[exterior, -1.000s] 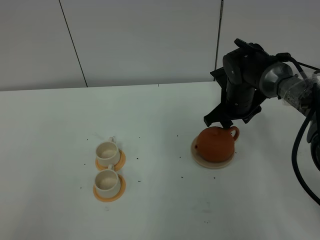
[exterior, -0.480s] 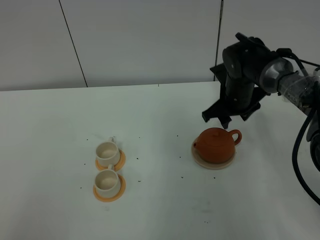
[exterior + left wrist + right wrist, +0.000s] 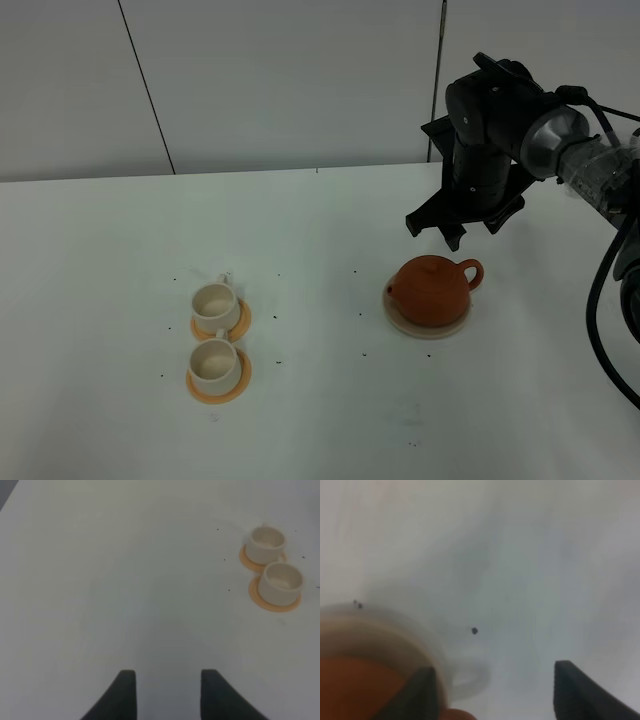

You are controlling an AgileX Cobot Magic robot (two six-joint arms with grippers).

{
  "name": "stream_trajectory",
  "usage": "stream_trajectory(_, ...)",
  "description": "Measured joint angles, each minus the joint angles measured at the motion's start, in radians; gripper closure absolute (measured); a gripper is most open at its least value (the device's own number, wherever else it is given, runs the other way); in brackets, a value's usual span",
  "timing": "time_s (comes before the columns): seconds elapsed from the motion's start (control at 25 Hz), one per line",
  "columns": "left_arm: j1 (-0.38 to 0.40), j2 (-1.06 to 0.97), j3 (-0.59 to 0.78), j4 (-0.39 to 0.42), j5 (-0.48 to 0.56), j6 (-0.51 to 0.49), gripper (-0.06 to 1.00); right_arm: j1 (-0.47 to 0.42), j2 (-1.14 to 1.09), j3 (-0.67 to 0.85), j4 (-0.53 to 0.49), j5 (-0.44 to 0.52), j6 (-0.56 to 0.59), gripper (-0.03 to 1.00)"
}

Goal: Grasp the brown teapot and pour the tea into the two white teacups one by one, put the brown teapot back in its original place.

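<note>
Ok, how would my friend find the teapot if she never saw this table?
Start at the big white table and go to its right side, near the black claw. There a flat tan coaster holds the brown teapot. It is the only reddish-brown thing, squat with a loop handle, and much bigger than the two white teacups on the left.

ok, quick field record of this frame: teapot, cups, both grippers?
teapot: brown teapot upright on tan coaster, lid on, handle toward the right of the exterior view
cups: far teacup and near teacup, upright, close together, each on an orange saucer
right gripper: open, holding nothing, just above the teapot, not touching it
left gripper: open, holding nothing, over bare white table, well clear of the cups
</note>
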Motion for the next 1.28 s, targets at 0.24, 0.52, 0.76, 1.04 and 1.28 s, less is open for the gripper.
stream_trajectory(0.24, 0.0, 0.0, 0.0, 0.0, 0.0, 0.0, 0.57, -0.015, 0.0, 0.0, -0.002, 0.001, 0.0, 0.47)
stream_trajectory(0.52, 0.0, 0.0, 0.0, 0.0, 0.0, 0.0, 0.57, -0.017, 0.0, 0.0, 0.002, 0.001, 0.0, 0.47)
stream_trajectory(0.76, 0.0, 0.0, 0.0, 0.0, 0.0, 0.0, 0.57, -0.018, 0.0, 0.0, 0.016, 0.001, 0.0, 0.47)
stream_trajectory(1.04, 0.0, 0.0, 0.0, 0.0, 0.0, 0.0, 0.57, -0.018, 0.0, 0.019, 0.019, 0.004, -0.004, 0.47)
stream_trajectory(1.28, 0.0, 0.0, 0.0, 0.0, 0.0, 0.0, 0.57, -0.018, 0.001, 0.028, 0.02, 0.005, -0.005, 0.47)
